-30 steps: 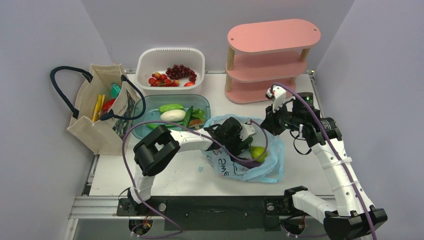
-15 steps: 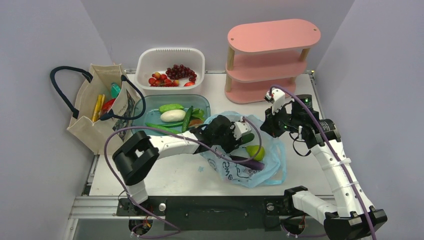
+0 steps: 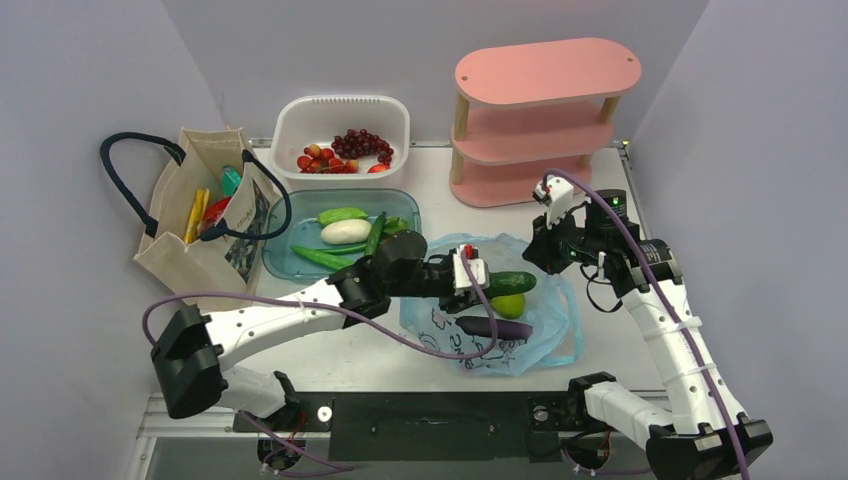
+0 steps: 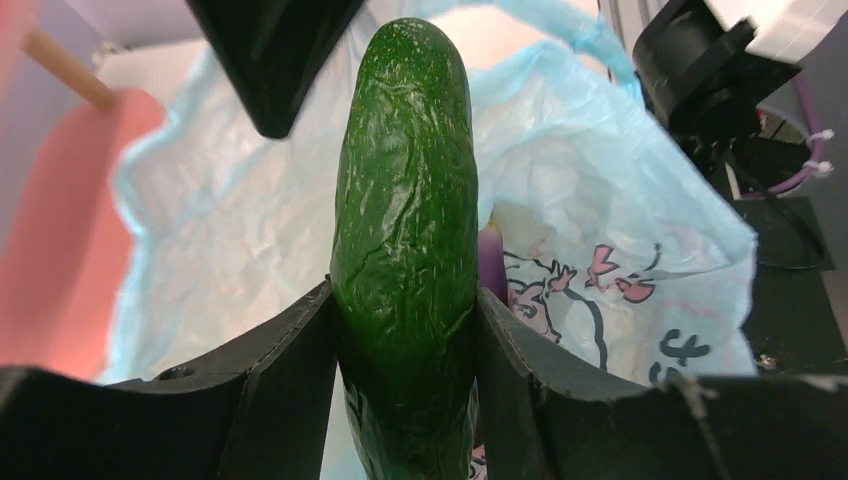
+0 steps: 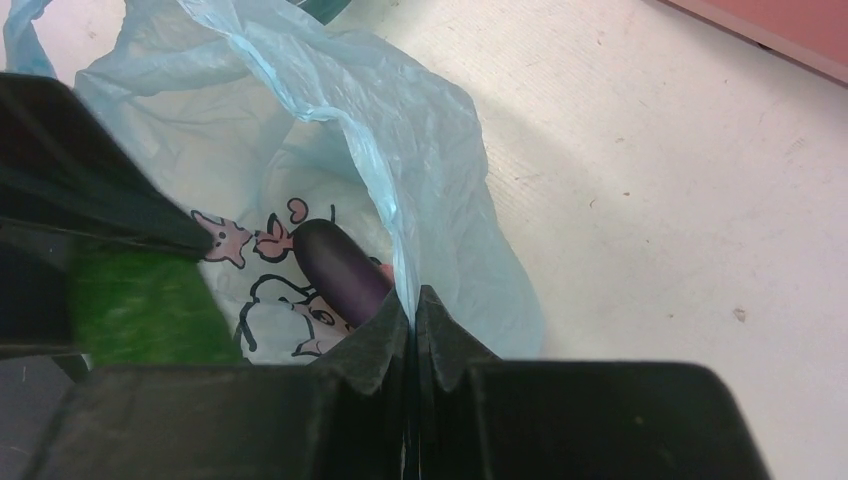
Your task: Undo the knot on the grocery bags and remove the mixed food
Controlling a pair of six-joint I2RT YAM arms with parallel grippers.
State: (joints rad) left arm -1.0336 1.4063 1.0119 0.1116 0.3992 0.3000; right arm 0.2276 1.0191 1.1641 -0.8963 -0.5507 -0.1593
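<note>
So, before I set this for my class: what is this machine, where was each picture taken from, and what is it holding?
These are two robot arms bolted at the near edge of a table. The wide picture comes from a fixed camera above and behind them; the two close-ups come from a camera on each wrist. The left end effector grips a dark green cucumber over the open light blue plastic bag. The right end effector pinches that bag's rim. Inside lie a purple eggplant and a green pear. Also there: a canvas tote, a teal tub, a white basket and a pink shelf.
</note>
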